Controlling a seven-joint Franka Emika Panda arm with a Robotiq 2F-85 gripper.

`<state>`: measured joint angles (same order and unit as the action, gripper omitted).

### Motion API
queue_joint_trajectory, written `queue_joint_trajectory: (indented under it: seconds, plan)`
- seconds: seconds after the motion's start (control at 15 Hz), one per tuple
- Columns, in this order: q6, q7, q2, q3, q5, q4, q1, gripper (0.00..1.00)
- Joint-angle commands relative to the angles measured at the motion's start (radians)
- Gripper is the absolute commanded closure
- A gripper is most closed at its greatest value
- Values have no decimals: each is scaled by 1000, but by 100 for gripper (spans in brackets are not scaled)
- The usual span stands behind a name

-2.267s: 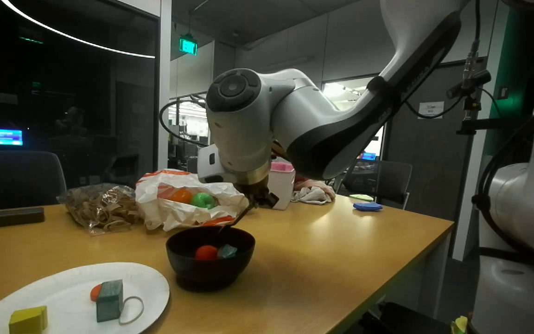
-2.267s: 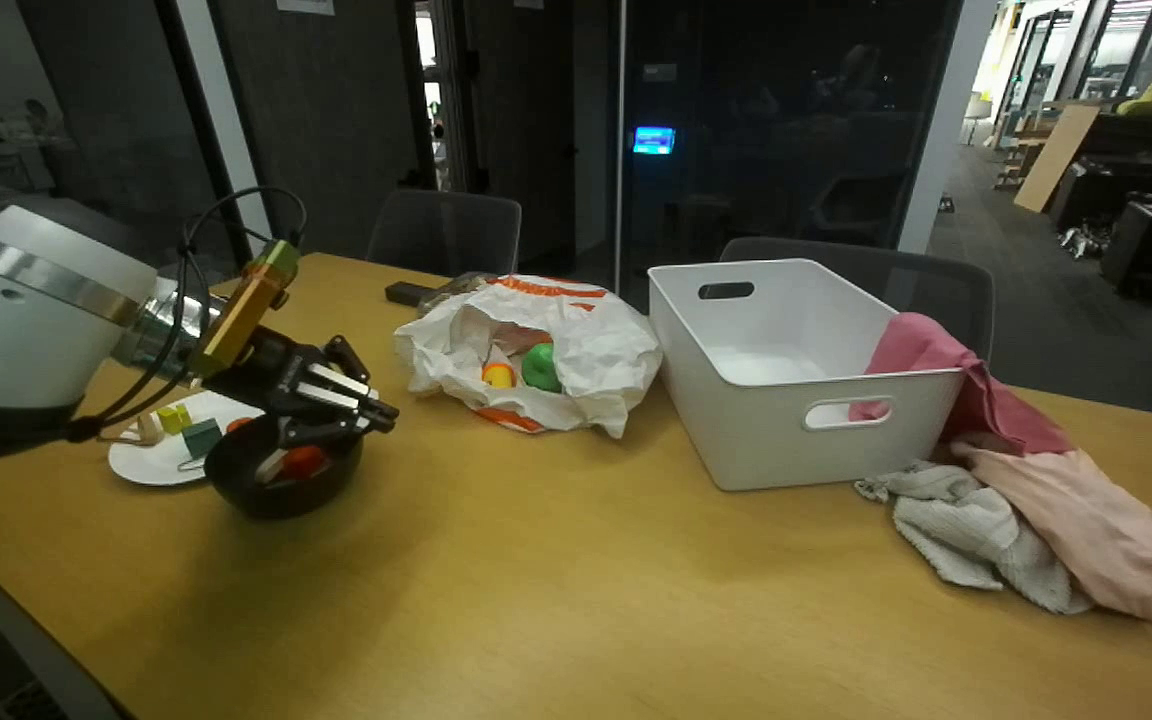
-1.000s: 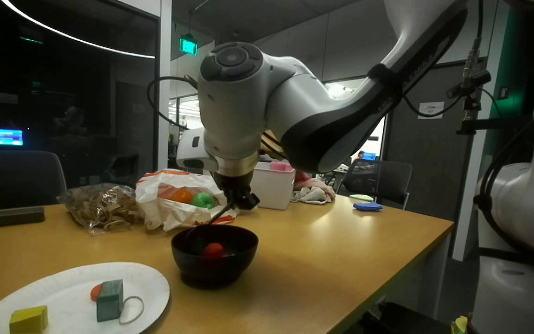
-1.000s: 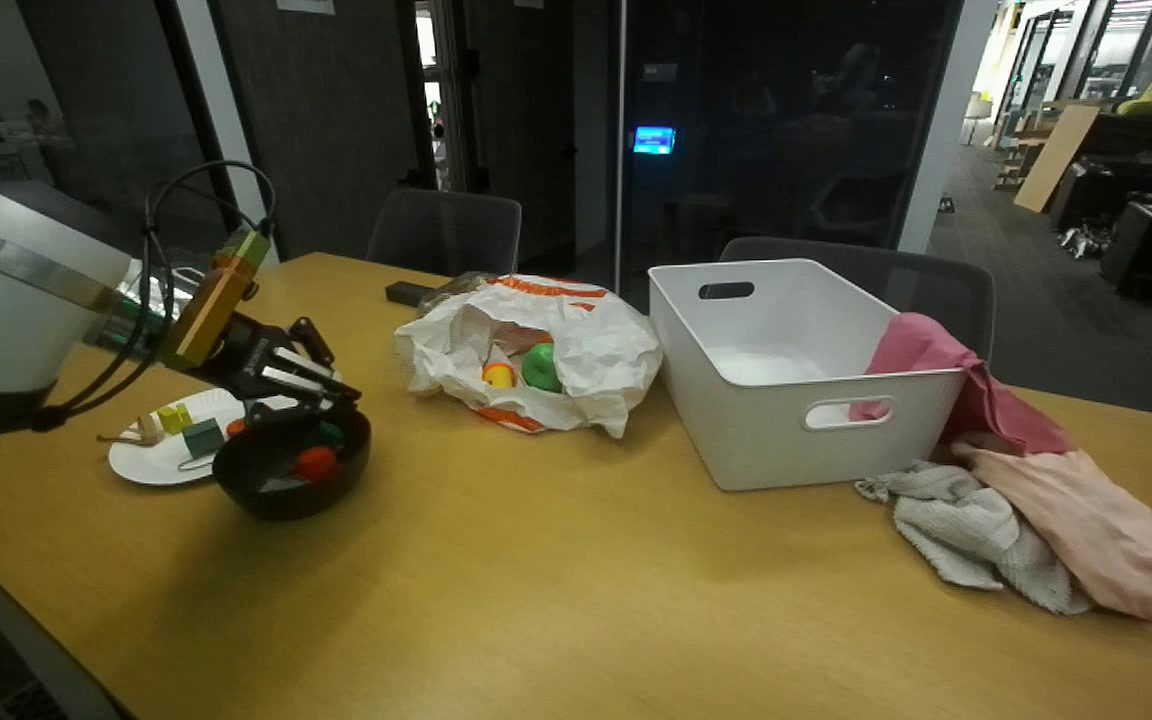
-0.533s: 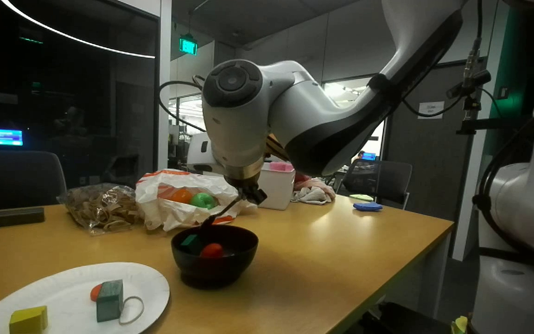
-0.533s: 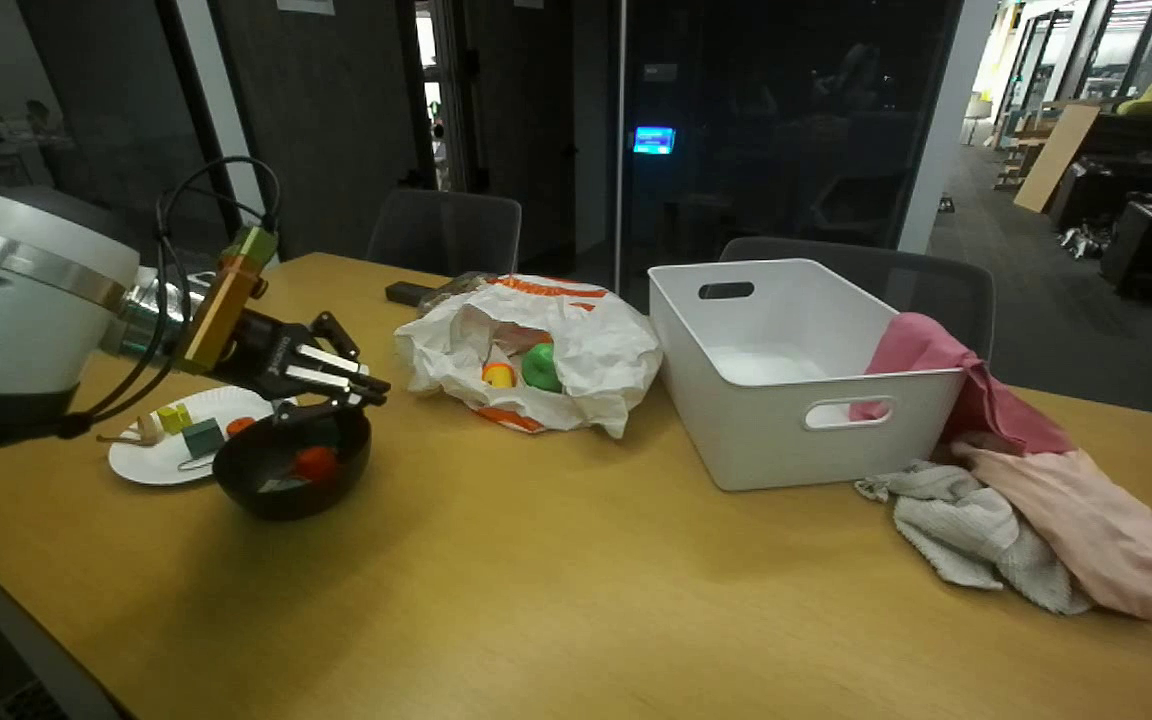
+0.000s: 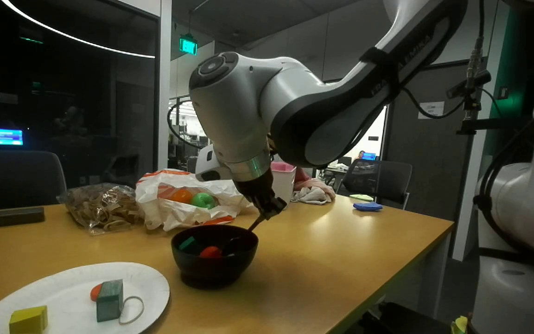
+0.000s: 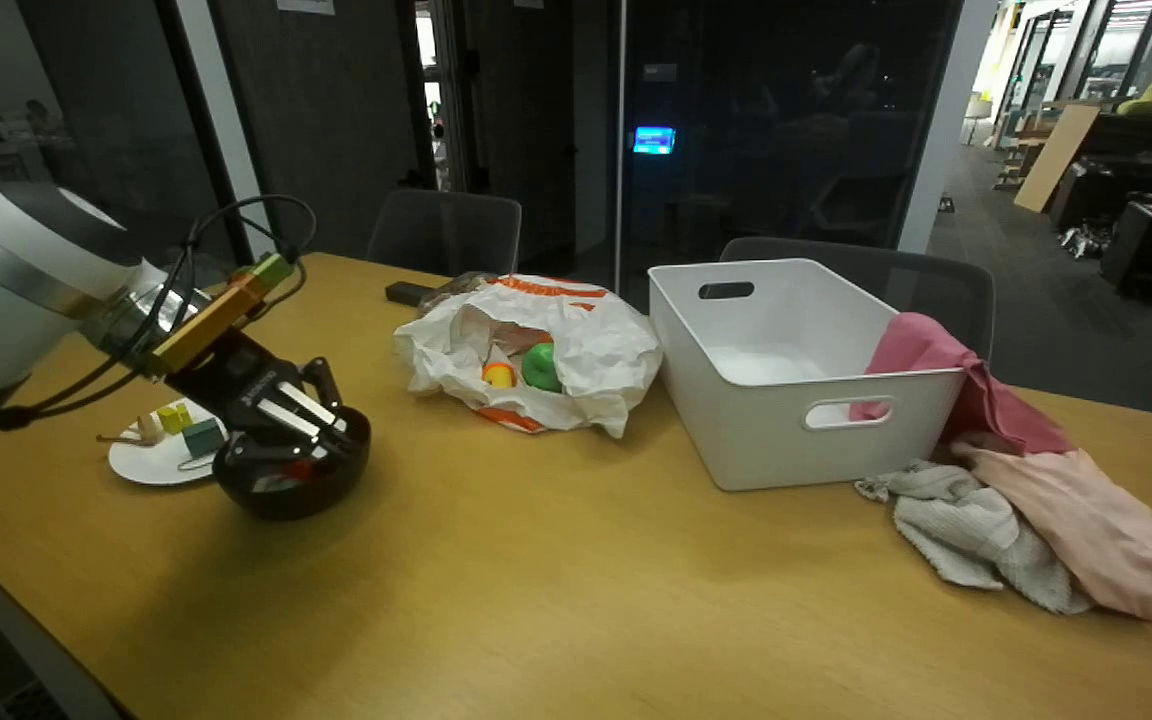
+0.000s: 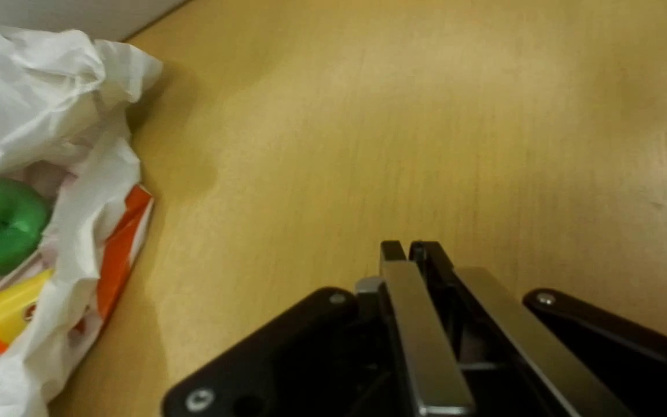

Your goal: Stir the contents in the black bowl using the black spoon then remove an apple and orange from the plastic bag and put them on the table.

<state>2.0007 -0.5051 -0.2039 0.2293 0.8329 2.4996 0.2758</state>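
The gripper (image 7: 268, 212) has swung across since a moment ago — in an exterior view, the black spoon (image 7: 254, 225) it pinches now reaches down inside the black bowl (image 7: 214, 269), near a red ball (image 7: 211, 252) and a green block (image 7: 187, 244). Behind, an orange (image 7: 182, 195) and a green apple (image 7: 203, 200) sit in the white bag (image 7: 176, 214). In an exterior view, the gripper leans over the bowl — a white bin (image 8: 766, 435) stands beside the bag. In the wrist view, the gripper's fingers (image 9: 426, 336) sit close together.
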Motion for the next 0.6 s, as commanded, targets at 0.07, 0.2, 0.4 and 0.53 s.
queue_joint_trajectory:
  seconds: [0.07,0.2,0.4,0.53]
  plan:
    - [-41,-101,0,-15,-146,-47,7,62]
    - [-26,-94,-3,-19,-173,-55,2,54]
    - [13,-53,-18,-25,-203,-71,-3,31]
    - [29,-19,-36,-19,-197,-89,-2,16]
